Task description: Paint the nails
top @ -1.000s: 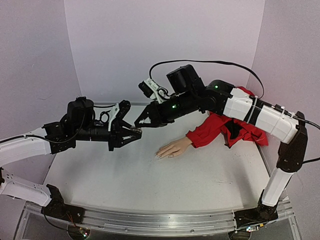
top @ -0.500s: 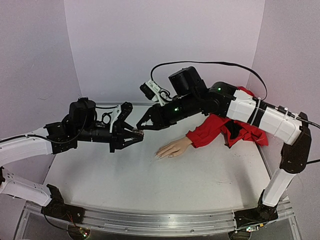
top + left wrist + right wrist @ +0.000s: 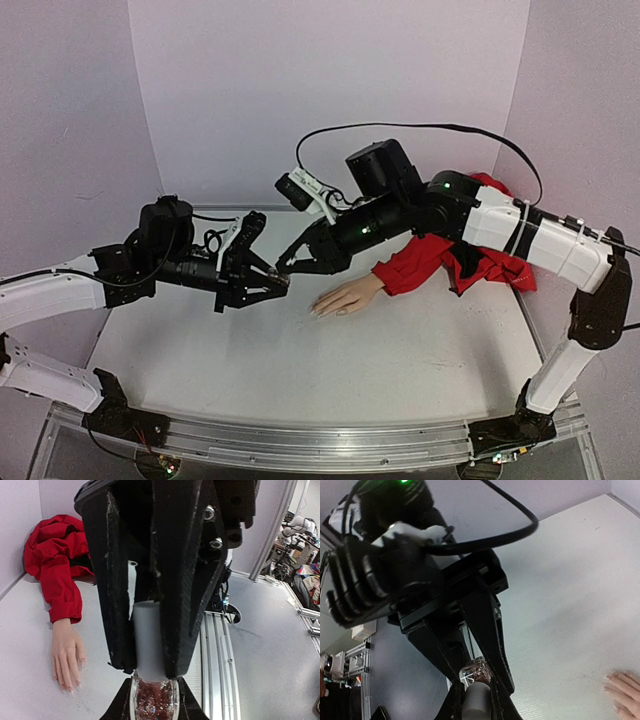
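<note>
A small glass bottle (image 3: 154, 702) of red glitter polish with a grey-white cap (image 3: 148, 640) hangs in the air between both grippers, left of the mannequin hand. My left gripper (image 3: 278, 284) is shut on the glass body (image 3: 476, 669). My right gripper (image 3: 291, 265) is shut on the cap (image 3: 477, 702). The pale peach mannequin hand (image 3: 347, 296) lies palm down on the table in a red sleeve (image 3: 440, 255). Its nails (image 3: 316, 309) point left, a short way right of and below the bottle. The hand also shows in the left wrist view (image 3: 65, 655) and the right wrist view (image 3: 626, 687).
The red sleeve bunches into a heap (image 3: 490, 262) at the back right corner. Purple walls (image 3: 330, 80) close the back and sides. An aluminium rail (image 3: 320, 445) runs along the near edge. The right arm's black cable (image 3: 420, 125) arcs above it.
Both grippers, joined at the bottle, have drifted slightly right and down towards the mannequin hand. The hand and sleeve have not moved.
</note>
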Robot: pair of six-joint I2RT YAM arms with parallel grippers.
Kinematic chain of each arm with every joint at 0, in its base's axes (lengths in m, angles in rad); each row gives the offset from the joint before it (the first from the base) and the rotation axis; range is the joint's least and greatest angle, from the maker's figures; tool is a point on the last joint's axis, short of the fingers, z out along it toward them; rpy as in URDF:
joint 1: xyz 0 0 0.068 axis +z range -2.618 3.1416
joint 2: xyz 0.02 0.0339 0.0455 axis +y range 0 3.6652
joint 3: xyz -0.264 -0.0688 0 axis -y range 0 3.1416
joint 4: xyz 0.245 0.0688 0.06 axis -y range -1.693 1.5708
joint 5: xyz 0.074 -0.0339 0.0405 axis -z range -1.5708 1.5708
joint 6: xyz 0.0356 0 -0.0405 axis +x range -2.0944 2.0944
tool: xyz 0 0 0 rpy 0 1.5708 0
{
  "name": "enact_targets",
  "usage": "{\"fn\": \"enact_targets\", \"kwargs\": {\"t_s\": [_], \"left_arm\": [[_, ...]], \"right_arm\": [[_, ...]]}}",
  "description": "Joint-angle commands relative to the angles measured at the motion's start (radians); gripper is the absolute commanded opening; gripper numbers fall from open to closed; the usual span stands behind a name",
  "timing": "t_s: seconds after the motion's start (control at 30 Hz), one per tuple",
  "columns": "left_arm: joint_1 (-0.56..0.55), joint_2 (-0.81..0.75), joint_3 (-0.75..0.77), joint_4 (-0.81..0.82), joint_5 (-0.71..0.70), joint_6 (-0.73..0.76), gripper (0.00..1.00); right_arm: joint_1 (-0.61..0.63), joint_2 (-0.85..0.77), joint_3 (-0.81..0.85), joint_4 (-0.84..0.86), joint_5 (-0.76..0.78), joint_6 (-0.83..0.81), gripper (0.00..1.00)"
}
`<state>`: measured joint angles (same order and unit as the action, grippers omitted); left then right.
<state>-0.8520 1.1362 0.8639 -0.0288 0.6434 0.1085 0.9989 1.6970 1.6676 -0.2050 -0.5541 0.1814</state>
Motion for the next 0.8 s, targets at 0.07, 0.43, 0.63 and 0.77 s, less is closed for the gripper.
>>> {"fn": "enact_targets", "kwargs": {"t_s": [0.07, 0.43, 0.63, 0.77], "left_arm": [[0.007, 0.027, 0.08, 0.008, 0.23, -0.019, 0.0], [0.008, 0.028, 0.088, 0.006, 0.187, -0.021, 0.0], [0.008, 0.032, 0.077, 0.007, 0.165, -0.013, 0.0], [0.008, 0.037, 0.076, 0.006, 0.165, -0.013, 0.0]], "right_arm": [[0.0, -0.096, -0.086, 0.006, -0.219, -0.297, 0.0], [0.009, -0.103, -0.113, 0.015, -0.129, -0.278, 0.0], [0.009, -0.144, -0.149, 0.077, -0.116, -0.244, 0.0], [0.007, -0.157, -0.156, 0.08, -0.108, -0.237, 0.0]]}}
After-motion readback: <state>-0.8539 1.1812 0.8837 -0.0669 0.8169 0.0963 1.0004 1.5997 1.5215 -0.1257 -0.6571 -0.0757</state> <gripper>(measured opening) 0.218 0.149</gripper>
